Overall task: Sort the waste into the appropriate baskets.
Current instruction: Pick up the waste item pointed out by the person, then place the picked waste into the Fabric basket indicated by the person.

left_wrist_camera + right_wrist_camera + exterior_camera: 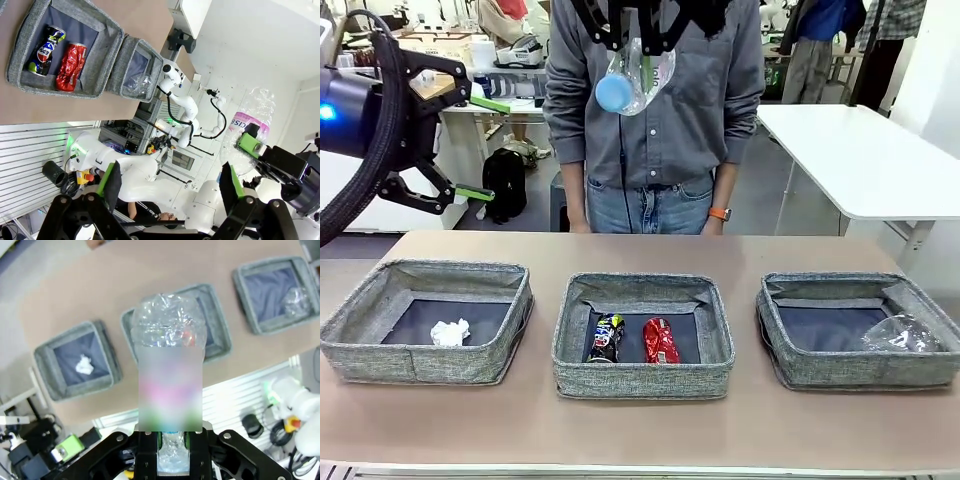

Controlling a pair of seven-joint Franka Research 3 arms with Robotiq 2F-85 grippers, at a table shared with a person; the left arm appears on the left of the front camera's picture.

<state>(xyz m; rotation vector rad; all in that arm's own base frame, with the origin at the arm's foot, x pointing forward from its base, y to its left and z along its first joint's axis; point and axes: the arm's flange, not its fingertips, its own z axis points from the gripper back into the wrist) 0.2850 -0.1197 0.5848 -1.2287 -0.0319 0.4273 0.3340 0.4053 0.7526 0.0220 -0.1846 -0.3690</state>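
My right gripper hangs high over the table's far side, in front of the person, shut on a clear labelled water bottle whose blue cap points down-left. In the right wrist view the bottle stands up from between the shut fingers. My left gripper is raised at the far left, open and holding nothing; its green-padded fingers frame the left wrist view. Three grey baskets stand in a row. The left basket holds a white paper ball. In the middle basket lie a dark can and a red can. The right basket holds a clear plastic cup.
A person in a grey shirt stands at the table's far edge behind the middle basket. Bare brown tabletop runs behind and in front of the baskets. A white table stands at the back right.
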